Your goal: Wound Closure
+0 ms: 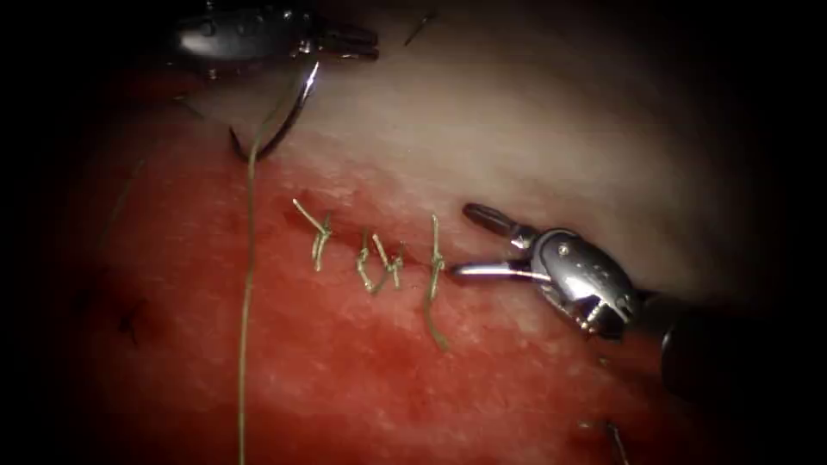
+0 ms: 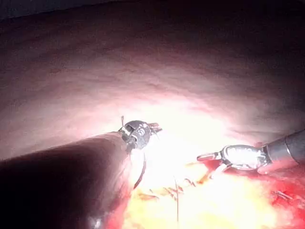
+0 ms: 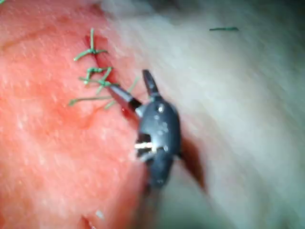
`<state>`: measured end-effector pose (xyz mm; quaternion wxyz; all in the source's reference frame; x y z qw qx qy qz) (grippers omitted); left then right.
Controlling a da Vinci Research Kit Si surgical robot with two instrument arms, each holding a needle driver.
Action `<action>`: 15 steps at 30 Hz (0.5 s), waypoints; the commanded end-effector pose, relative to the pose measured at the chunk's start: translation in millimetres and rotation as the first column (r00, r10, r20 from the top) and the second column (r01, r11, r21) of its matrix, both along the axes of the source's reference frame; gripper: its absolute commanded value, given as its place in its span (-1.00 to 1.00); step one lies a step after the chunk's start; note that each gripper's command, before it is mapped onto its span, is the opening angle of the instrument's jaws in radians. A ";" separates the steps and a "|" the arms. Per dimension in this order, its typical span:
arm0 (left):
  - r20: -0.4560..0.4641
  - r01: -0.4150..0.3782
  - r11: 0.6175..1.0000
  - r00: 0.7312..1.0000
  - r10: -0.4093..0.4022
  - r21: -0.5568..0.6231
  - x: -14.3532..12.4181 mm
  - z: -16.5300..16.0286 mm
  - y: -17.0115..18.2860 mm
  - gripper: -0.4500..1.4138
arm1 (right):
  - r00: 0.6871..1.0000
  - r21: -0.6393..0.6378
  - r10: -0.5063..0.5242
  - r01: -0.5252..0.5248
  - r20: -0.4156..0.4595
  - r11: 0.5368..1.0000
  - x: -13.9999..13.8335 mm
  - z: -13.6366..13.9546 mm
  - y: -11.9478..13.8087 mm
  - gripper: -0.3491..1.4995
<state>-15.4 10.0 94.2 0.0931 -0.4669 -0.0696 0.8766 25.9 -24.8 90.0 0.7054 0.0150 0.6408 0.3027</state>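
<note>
Tissue [image 1: 517, 129] (stitched) | left end effector [image 1: 349, 40] grasping needle [image 1: 289, 116] near its end, clear of tissue | right end effector [image 1: 469, 245] released

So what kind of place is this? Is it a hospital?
Probably a practice bench, not a hospital. The tissue already has stitches. The left tool holds the needle, clear of the tissue, with thread trailing. The right tool is open, holding nothing.

Left tool [image 1: 349, 41]: at 11 o'clock in the endoscope view, shaft lying level, jaws pointing to 3 o'clock, clamped on the needle [image 1: 289, 116] at its upper end.
Right tool [image 1: 469, 244]: at 4 o'clock, jaws spread wide, tips pointing to 9 o'clock, holding nothing.
</note>
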 end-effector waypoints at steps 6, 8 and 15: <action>-0.059 -0.104 0.994 0.993 0.106 0.046 1.3 2.4 -4.0 -0.68 | 1.000 -0.015 -0.007 0.007 0.004 1.000 -0.8 1.2 -1.3 0.93; -0.082 -0.098 0.989 0.991 0.107 0.112 2.0 2.7 -5.0 -0.32 | 1.000 -0.018 -0.009 0.009 0.004 1.000 -0.9 1.5 -1.6 0.93; -0.141 -0.003 0.971 0.989 0.038 0.238 7.0 2.0 -6.2 0.51 | 1.000 -0.020 -0.024 0.025 0.015 0.999 -1.2 2.2 -2.2 0.91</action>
